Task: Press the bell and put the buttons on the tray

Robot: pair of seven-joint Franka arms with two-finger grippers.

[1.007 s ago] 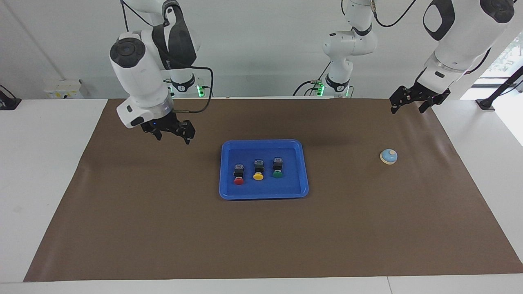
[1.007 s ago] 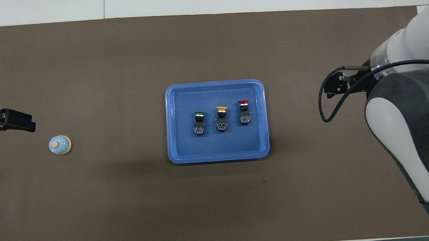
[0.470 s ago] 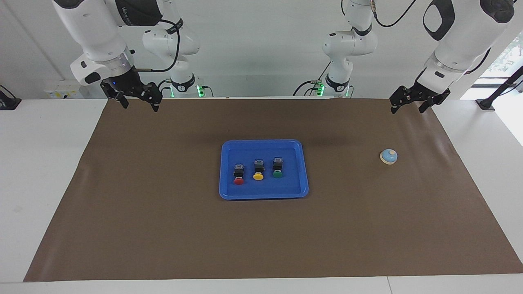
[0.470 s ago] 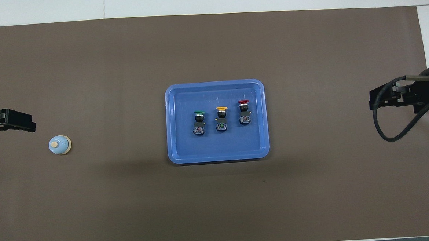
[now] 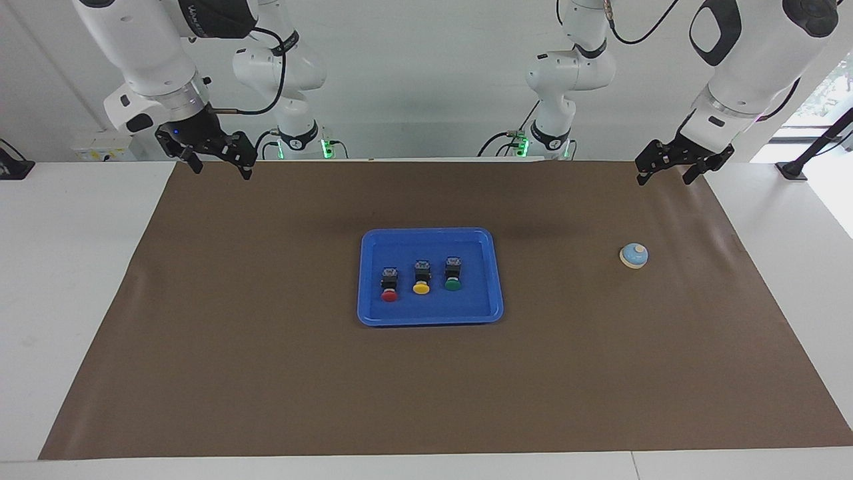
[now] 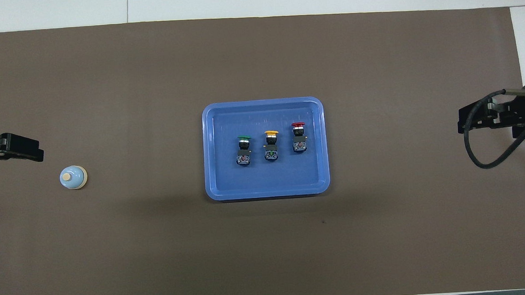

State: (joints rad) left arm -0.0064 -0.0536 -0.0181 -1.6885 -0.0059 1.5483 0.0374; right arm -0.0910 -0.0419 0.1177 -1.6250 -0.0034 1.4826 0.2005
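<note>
The shallow blue rectangular plastic tray (image 5: 430,319) sits mid-frame on the brown mat (image 5: 266,373), with wide bare mat all around it. The red-capped (image 5: 388,284), yellow-capped (image 5: 421,277) and green-capped (image 5: 453,273) black push-buttons lie in a row inside it. The small light-blue dome bell (image 5: 634,255) stands centre right in the facing view. The right gripper (image 5: 217,163) hangs upper left and the left gripper (image 5: 666,171) upper right, both empty with fingers apart. The overhead view shows only the grippers' tips at the frame edges.
</note>
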